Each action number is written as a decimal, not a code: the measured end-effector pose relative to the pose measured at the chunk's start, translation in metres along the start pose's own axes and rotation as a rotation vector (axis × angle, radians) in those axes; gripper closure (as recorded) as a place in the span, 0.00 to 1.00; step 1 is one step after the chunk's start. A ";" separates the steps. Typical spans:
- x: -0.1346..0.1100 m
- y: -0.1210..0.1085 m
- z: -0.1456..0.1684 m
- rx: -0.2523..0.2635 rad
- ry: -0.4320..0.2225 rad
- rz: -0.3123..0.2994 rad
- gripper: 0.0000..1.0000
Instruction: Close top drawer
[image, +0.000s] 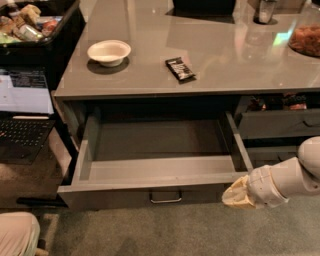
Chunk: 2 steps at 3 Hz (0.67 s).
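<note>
The top drawer (160, 192) is a wide grey drawer under the grey counter, pulled far out toward me and empty inside. Its flat front carries a small metal bar pull (165, 198) at the centre. My gripper (236, 196) comes in from the lower right on a white arm. Its cream tip is at the right end of the drawer front, touching or very close to it.
On the counter (225, 65) stand a white bowl (109, 52), a dark snack packet (180, 69) and a dish of food (306, 40). Narrower grey drawers (280, 124) sit to the right, the upper one partly open. A laptop (22, 112) and a bin of snacks (30, 25) are at the left.
</note>
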<state>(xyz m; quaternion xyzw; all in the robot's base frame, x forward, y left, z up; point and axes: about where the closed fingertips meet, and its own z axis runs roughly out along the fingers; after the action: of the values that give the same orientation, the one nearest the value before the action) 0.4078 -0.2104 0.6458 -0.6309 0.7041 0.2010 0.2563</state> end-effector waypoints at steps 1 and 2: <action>-0.019 -0.022 0.010 0.000 -0.032 -0.048 0.39; -0.037 -0.042 0.023 -0.009 -0.056 -0.090 0.15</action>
<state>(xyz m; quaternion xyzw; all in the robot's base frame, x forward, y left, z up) 0.4548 -0.1731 0.6522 -0.6573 0.6665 0.2101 0.2821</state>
